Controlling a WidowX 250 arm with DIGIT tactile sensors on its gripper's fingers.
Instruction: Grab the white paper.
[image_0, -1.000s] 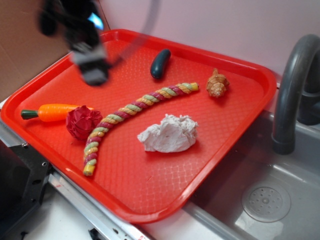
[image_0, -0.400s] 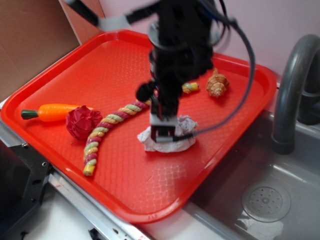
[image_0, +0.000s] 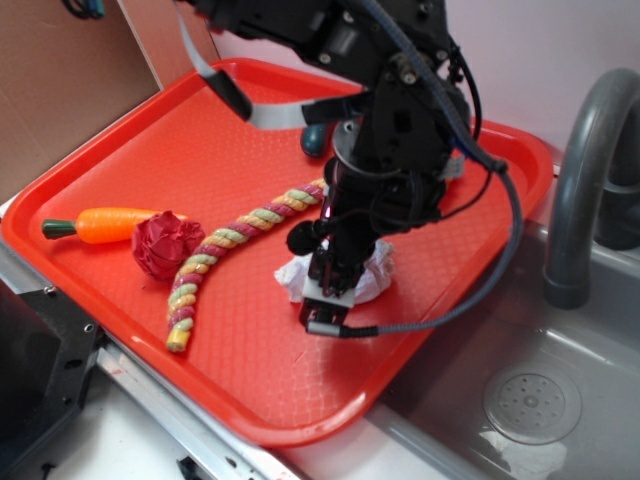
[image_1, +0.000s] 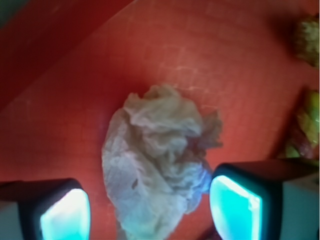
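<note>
gripper (image_1: 150, 210): open, fingers spread wide, one pad (image_1: 64, 214) on each side of the paper; pads not visibly touching it
white paper (image_1: 155, 165): crumpled off-white wad, lies on the tray directly between the fingers, lower part sits in the gap; in exterior view (image_0: 372, 280) mostly hidden under the arm
red tray (image_0: 120, 170): under gripper, holds everything
rope toy (image_0: 225, 245): striped, just left of gripper in exterior view, curving away toward tray's near edge
red paper wad (image_0: 165, 243): further left, beyond rope, well apart from gripper
carrot (image_0: 105, 224): touching red wad's far side
dark green item (image_0: 314, 142): behind arm, mostly hidden
sink (image_0: 530, 400): right of tray, faucet (image_0: 585, 180) beside
</note>
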